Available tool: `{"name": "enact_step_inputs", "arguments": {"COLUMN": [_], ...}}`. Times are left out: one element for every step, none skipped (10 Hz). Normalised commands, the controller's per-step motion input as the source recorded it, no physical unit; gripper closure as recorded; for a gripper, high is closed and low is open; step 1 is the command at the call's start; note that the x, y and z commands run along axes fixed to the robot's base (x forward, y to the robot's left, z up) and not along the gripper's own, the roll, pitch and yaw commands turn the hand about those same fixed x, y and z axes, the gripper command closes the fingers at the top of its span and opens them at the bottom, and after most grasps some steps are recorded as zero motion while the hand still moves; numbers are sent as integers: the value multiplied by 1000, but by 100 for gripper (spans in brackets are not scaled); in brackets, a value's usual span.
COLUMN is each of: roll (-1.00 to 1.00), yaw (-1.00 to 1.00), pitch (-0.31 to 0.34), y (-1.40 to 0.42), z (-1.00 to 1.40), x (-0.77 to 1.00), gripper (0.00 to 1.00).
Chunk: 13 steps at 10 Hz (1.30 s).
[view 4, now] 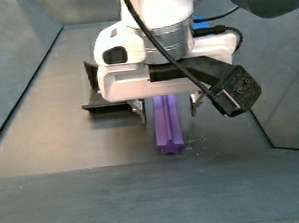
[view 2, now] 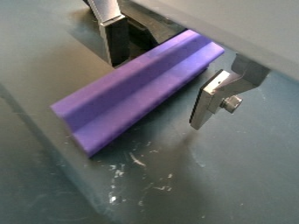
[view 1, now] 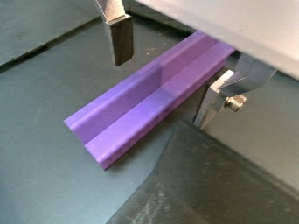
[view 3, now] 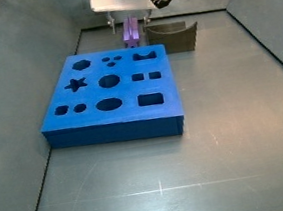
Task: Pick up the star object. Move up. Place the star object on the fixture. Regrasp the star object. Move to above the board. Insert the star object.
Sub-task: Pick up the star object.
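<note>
The star object (view 1: 146, 101) is a long purple prism lying flat on the dark floor. It also shows in a wrist view (view 2: 135, 92) and in both side views (view 3: 134, 38) (view 4: 171, 121). My gripper (view 1: 166, 86) is low over it, with one silver finger (view 1: 119, 39) on each side and a gap on both sides, so it is open and straddles the prism near its middle. The gripper also shows in both side views (view 3: 132, 23) (view 4: 168, 99). The dark fixture (view 3: 174, 36) stands just beside the prism. The blue board (view 3: 108, 92) with dark shaped holes lies close by.
Grey walls enclose the floor on all sides. In a side view the fixture (view 4: 105, 106) shows as a dark block behind the gripper, with a strip of the board (view 4: 212, 21) behind the arm.
</note>
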Motion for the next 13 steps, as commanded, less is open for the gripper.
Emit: {"name": "enact_step_inputs", "arguments": {"roll": [0,-30,-77,0,0,0,0,0,0,0,0,0,0], "yaw": [0,86,60,0,0,0,0,0,0,0,0,0,0], "pitch": [-14,-74,-139,0,0,0,0,0,0,0,0,0,0], "y": [-69,0,-23,-29,0,0,0,0,0,0,0,0,0], "z": [-77,-77,-277,0,0,0,0,0,0,0,0,0,0], "x": [-94,-111,-83,0,0,0,0,0,0,0,0,0,0], "gripper": [0,0,0,0,100,100,100,100,100,100,100,100,100]}}
